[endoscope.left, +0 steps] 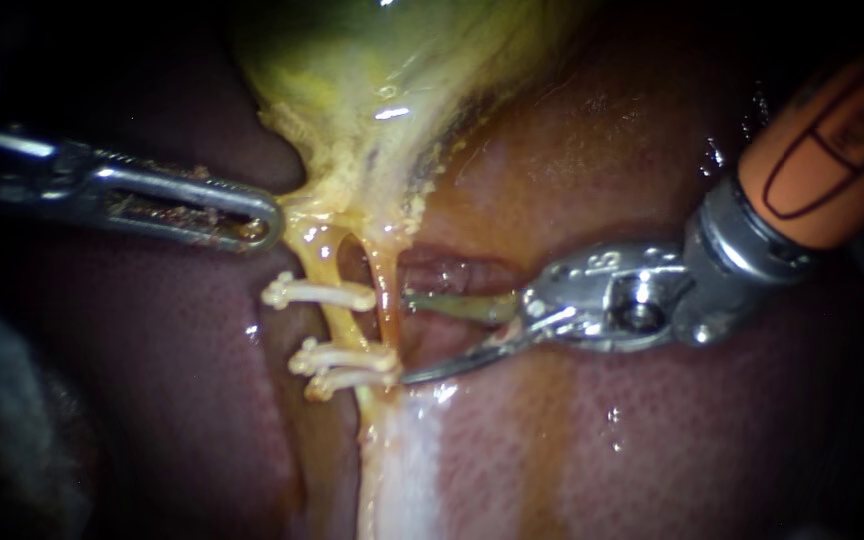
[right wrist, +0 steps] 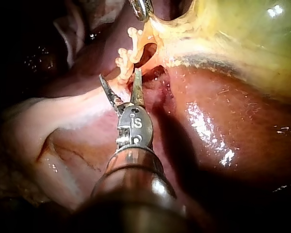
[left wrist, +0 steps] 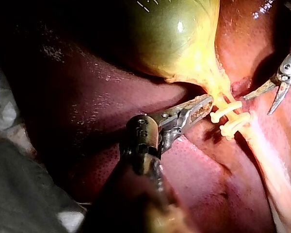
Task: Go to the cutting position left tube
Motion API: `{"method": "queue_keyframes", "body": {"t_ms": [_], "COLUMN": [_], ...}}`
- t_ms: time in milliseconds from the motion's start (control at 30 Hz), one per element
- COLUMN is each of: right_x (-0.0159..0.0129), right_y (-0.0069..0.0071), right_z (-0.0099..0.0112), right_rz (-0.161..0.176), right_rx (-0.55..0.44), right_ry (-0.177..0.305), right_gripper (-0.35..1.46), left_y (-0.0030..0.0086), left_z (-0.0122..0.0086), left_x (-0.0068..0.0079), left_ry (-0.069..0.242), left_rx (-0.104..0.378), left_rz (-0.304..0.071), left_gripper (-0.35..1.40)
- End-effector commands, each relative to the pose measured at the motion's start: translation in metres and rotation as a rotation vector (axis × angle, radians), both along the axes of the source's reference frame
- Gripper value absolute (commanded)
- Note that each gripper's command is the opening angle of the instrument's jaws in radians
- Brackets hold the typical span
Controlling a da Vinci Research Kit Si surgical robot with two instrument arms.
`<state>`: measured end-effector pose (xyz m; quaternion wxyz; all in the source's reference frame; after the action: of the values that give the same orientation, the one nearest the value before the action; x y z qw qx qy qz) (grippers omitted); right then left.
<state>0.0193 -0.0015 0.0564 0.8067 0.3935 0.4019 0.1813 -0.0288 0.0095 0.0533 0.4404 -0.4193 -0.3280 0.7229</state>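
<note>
Two thin yellow tubes run down from the gallbladder (endoscope.left: 372, 70) neck. The left tube (endoscope.left: 337, 322) carries one white clip (endoscope.left: 317, 292) above and two clips (endoscope.left: 344, 366) below; the right tube (endoscope.left: 384, 300) lies just beside it. My right instrument (endoscope.left: 407, 338) has curved blades, open, with their tips just right of the right tube at the height of the gap between the clips. It touches neither tube. My left instrument (endoscope.left: 270, 222) is shut on the yellow tissue at the gallbladder neck, above the clips. The wrist views show the same: right blades (right wrist: 119, 74) open short of the clips (right wrist: 128, 53), left jaws (left wrist: 208, 101) shut on the neck.
Dark red liver (endoscope.left: 652, 450) surrounds the tubes. A pale strip of tissue (endoscope.left: 402, 470) runs down from the lower clips. The green gallbladder (left wrist: 174, 34) bulges above. Cloth (left wrist: 9, 160) lies off to the side of the left instrument's shaft.
</note>
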Motion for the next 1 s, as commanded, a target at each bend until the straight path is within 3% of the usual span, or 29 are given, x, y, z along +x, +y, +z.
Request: {"method": "queue_keyframes", "body": {"t_ms": [33, 433, 733, 1000], "right_x": [0.0002, 0.0017, 0.0027, 0.0031], "right_y": [-0.0001, -0.0004, -0.0012, -0.0005], "right_z": [0.0, 0.0007, 0.0027, 0.0042], "right_rz": [-0.003, -0.006, -0.025, -0.049], "right_rx": [0.005, 0.017, 0.024, 0.025], "right_ry": [-0.002, -0.008, -0.009, -0.001], "right_gripper": [1.32, 1.3, 1.3, 1.3], "left_y": [0.0, 0.0, 0.0, 0.0], "left_z": [0.0, 0.0, 0.0, 0.0], "left_x": [0.0, 0.0, 0.0, -0.0001], "left_ry": [0.0, 0.0, 0.0, 0.0], "left_rx": [0.0, 0.0, 0.0, 0.0], "left_rz": [0.0, 0.0, 0.0, -0.001], "left_gripper": [-0.35, -0.35, -0.35, -0.35]}}
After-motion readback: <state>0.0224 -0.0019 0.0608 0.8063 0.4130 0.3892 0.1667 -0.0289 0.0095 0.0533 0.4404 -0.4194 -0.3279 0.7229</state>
